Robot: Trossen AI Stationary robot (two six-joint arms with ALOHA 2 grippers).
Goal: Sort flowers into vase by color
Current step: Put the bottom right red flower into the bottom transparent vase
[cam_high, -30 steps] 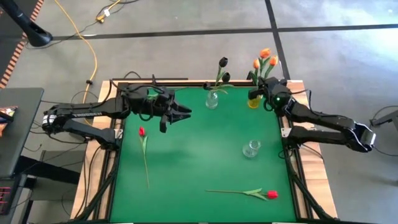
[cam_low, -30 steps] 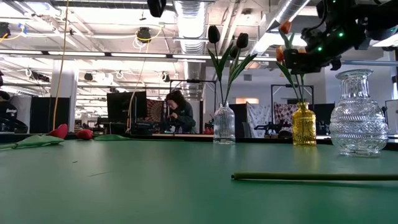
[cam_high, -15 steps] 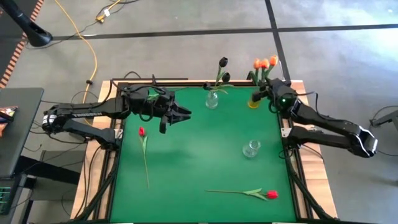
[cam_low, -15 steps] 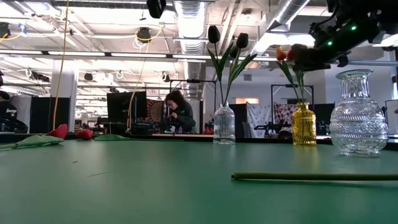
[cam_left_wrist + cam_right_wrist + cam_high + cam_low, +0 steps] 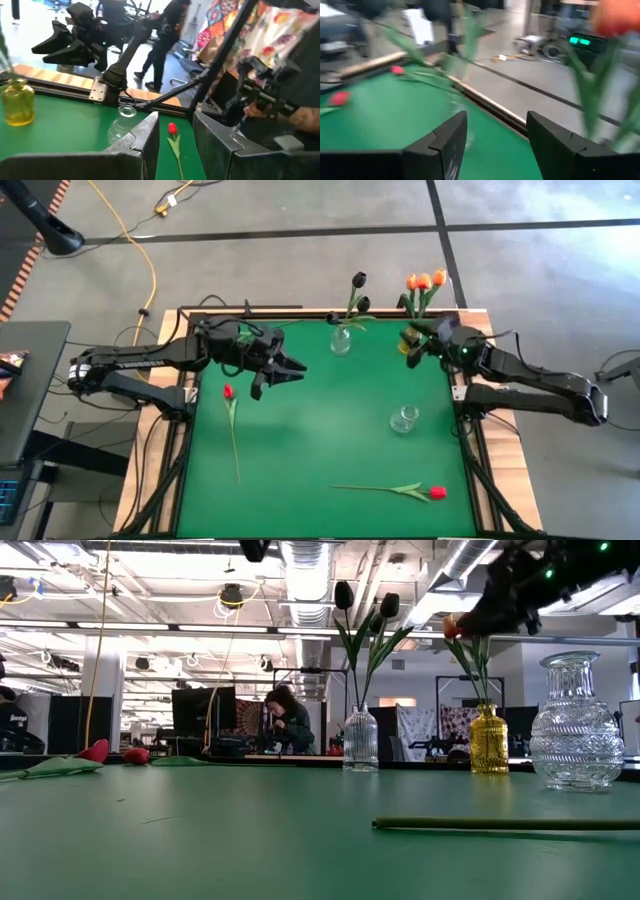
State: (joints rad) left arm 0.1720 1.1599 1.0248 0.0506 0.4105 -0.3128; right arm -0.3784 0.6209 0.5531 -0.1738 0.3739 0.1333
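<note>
A grey concrete floor (image 5: 300, 205) crossed by dark seams surrounds the green table (image 5: 320, 440). A yellow cable (image 5: 150, 265) trails across it. Beyond, ceiling ducts (image 5: 305, 565), bright lights and a seated person (image 5: 290, 725) at monitors (image 5: 200, 710).

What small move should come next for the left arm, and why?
Probably lower the open, empty left pincer toward the red tulip lying beside it on the table. The clear vase holds no flowers, and the right pincer is open by the yellow vase.

readable text — the brand name TROSSEN legible on the left arm
</note>
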